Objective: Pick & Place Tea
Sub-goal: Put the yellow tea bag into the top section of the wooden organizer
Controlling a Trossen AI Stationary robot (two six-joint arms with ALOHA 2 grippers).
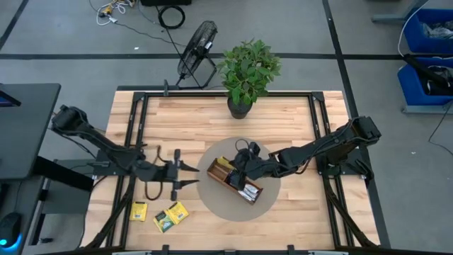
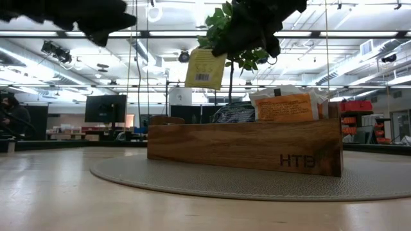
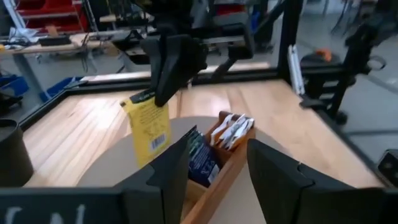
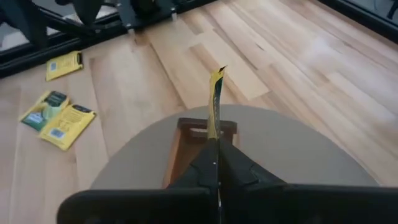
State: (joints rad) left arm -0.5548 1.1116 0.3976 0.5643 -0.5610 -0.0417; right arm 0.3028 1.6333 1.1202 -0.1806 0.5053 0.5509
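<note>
A yellow tea sachet (image 2: 205, 67) hangs from my right gripper (image 4: 214, 155), which is shut on it above the long wooden tray (image 1: 253, 191). The tray lies on a round grey mat (image 1: 212, 198) and holds orange-and-white sachets (image 2: 286, 106) and dark navy ones (image 3: 200, 162). Three more yellow sachets lie flat on the table near its front left (image 1: 138, 211) (image 1: 171, 216). My left gripper (image 3: 217, 158) is open and level, left of the mat, pointing at the tray and touching nothing. My right gripper pinches the yellow sachet between its two fingers at the upper edge (image 3: 163, 102), coming from above and slanting down. The sachet is lifted clear and hangs below the fingers (image 3: 177, 59) over the tray's end, a little tilted. In the right wrist view it shows edge-on (image 4: 214, 106).
A potted plant (image 1: 248, 71) stands at the table's far edge behind the mat. A fan (image 1: 197, 49) sits on the floor beyond. Black frame rails (image 1: 134, 127) run along the table's left and right sides. Bare wood lies between the mat and the loose sachets.
</note>
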